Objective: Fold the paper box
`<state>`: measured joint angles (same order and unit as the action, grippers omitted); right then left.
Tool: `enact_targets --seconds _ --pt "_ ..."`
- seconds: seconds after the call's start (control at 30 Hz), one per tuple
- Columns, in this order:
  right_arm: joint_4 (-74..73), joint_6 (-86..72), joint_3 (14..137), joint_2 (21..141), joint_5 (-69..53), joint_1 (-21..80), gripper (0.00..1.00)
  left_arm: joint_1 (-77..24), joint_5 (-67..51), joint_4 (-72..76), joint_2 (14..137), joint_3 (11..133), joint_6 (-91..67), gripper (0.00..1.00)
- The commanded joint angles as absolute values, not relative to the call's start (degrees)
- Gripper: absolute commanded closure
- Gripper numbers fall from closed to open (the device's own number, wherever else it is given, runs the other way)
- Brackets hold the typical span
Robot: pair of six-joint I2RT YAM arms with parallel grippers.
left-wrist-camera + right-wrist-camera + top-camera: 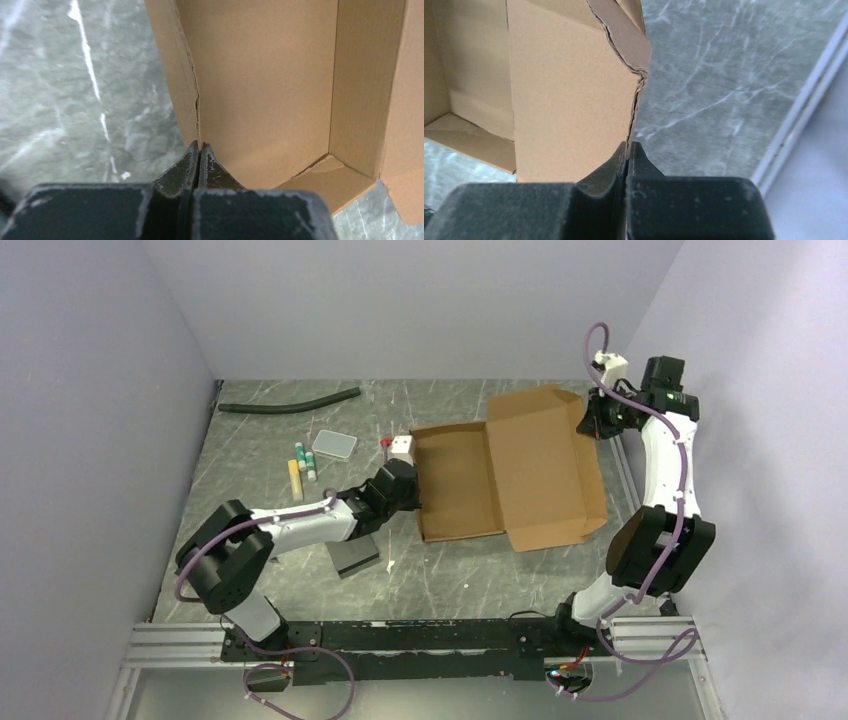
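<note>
The paper box (510,475) is brown cardboard, partly formed, lying open in the middle right of the table. My left gripper (408,483) is shut on the upright edge of its left wall; the left wrist view shows the jaws (200,147) pinched on that wall edge with the box's inside (260,90) beyond. My right gripper (590,420) is shut on the far right flap edge; the right wrist view shows the jaws (628,146) pinched on the torn-looking cardboard edge (574,100).
The white block (401,448) at the box's left wall is part of my left gripper. A black slab (354,557) lies under the left arm. Several small tubes (303,468), a clear lid (334,444) and a black hose (290,402) lie at the back left. A rail (794,120) runs along the right.
</note>
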<state>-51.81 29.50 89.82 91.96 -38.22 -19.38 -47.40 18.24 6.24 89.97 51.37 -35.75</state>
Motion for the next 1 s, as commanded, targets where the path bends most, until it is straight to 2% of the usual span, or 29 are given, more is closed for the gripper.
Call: enact_targets --seconds 0.0,0.23,0.3,0.5,0.63,0.7,0.97 --pt "-57.07 35.37 96.71 89.76 -25.47 -12.92 1.0 -49.75 12.76 12.05 92.9 53.62 -39.42 1.0" --pt "-56.68 37.98 102.28 88.27 -9.81 -0.48 1.0 -51.74 8.66 15.2 93.8 51.32 -41.01 1.0" --pt "-55.76 38.98 103.05 88.55 -4.98 3.54 1.0 -51.79 7.36 16.02 93.07 49.95 -41.09 0.96" --pt "-51.69 43.93 105.15 90.82 9.0 10.92 1.0 -51.8 3.88 17.74 88.75 45.5 -39.67 0.75" --pt "-47.94 48.7 105.21 91.75 16.72 16.31 1.0 -51.75 4.1 15.14 82.77 42.99 -37.78 0.55" --pt "-46.59 50.99 104.97 91.6 19.25 19.9 1.0 -51.49 4.28 13.49 78.66 41.58 -36.2 0.44" --pt "-46.13 55.13 104.14 89.98 20.72 29.95 1.0 -47.88 4.5 7.58 59.62 35.03 -27.92 0.13"
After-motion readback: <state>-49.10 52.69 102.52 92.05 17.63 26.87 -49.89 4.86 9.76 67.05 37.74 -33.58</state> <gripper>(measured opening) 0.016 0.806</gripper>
